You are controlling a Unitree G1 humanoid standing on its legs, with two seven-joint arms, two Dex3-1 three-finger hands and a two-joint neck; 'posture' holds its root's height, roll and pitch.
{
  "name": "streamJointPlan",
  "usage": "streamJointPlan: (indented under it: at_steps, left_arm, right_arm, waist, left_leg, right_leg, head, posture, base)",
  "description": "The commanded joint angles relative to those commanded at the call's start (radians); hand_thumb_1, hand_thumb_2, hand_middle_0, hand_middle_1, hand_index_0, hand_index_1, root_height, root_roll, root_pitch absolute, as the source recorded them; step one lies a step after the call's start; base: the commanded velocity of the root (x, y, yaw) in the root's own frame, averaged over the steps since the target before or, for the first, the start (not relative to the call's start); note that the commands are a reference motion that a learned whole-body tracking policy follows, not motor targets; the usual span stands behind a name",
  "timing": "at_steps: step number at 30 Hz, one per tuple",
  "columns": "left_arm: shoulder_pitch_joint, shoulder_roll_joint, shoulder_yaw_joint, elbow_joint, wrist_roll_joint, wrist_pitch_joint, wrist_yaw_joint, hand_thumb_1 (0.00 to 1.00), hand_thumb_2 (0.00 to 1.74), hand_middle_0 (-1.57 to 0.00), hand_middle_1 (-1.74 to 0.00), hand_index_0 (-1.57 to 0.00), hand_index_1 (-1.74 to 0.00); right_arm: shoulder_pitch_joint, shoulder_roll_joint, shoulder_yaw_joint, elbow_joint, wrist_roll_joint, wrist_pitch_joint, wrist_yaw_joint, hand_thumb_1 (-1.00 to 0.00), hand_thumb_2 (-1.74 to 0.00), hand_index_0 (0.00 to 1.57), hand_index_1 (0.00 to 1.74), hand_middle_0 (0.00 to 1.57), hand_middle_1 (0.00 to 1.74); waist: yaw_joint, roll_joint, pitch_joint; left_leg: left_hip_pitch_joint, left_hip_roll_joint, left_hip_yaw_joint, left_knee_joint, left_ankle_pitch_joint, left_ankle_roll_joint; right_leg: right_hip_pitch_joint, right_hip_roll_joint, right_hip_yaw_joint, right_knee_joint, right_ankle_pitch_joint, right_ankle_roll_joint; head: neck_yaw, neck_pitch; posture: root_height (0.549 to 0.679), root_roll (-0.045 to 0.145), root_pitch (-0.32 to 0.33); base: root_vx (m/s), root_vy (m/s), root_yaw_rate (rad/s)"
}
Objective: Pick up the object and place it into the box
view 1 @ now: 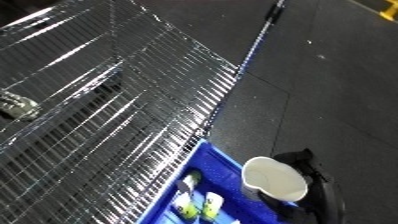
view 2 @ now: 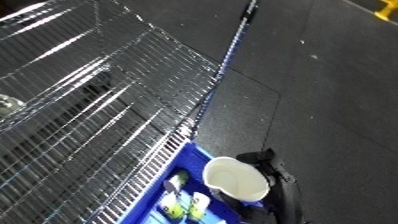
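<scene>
A white cup [view 1: 274, 178] hangs over the right edge of the blue bin [view 1: 210, 156] at the bottom of the view, its open mouth facing the camera. My right hand [view 1: 313, 176] is black and sits behind and beside the cup, with its fingers curled round it. Several green and white items [view 1: 199, 201] lie inside the bin. My left hand shows in neither view.
A wire shelf [view 1: 107, 90] fills the left half of the view, and the bin sits against its edge. A clear glass object [view 1: 18, 106] rests on the shelf at far left. Dark floor [view 1: 329, 85] spreads to the right, with a yellow mark [view 1: 387, 11] at top right.
</scene>
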Motion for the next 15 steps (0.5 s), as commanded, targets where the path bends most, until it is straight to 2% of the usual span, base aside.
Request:
streamJointPlan:
  at_steps: [4,9,15]
  left_arm:
    - [0.003,-0.005,-0.002,0.001,-0.003,-0.008,-0.002,1.00,1.74,-1.57,-1.74,-1.57,-1.74]
    - [-0.001,-0.008,-0.007,0.007,0.000,-0.010,-0.008,1.00,1.74,-1.57,-1.74,-1.57,-1.74]
    - [-0.012,-0.008,-0.012,0.009,0.000,-0.004,0.000,1.00,1.74,-1.57,-1.74,-1.57,-1.74]
  right_arm:
    - [0.033,0.006,-0.007,0.018,0.031,-0.019,0.019,-0.80,-1.39,1.26,1.39,1.26,1.39]
    - [0.037,0.009,0.000,0.039,0.065,-0.030,0.063,-0.55,-0.96,0.86,0.96,0.86,0.96]
    - [0.012,0.011,0.012,0.044,0.063,-0.022,0.060,-0.25,-0.44,0.39,0.44,0.39,0.44]
  waist:
    - [-0.011,0.008,0.000]
    - [-0.009,0.014,0.000]
    - [-0.004,0.020,0.000]
  left_leg:
    - [0.009,-0.004,0.008,-0.011,-0.001,0.0016]
    - [0.010,-0.011,0.006,-0.016,-0.001,0.0035]
    - [0.002,-0.019,0.001,-0.022,0.004,0.0033]
  right_leg:
    - [0.001,0.0026,0.007,-0.011,0.002,0.0010]
    - [-0.002,0.0042,0.011,-0.017,0.005,0.0019]
    - [-0.008,0.0048,0.012,-0.022,0.008,0.0017]
  head:
    - [0.000,-0.002]
    - [0.008,-0.005]
    - [0.003,-0.015]
  posture:
    - [0.641,0.090,0.111]
    - [0.641,0.092,0.114]
    - [0.642,0.095,0.122]
  base:
    - [0.000,0.038,-0.042]
    - [-0.003,0.005,0.009]
    - [0.000,-0.001,0.034]
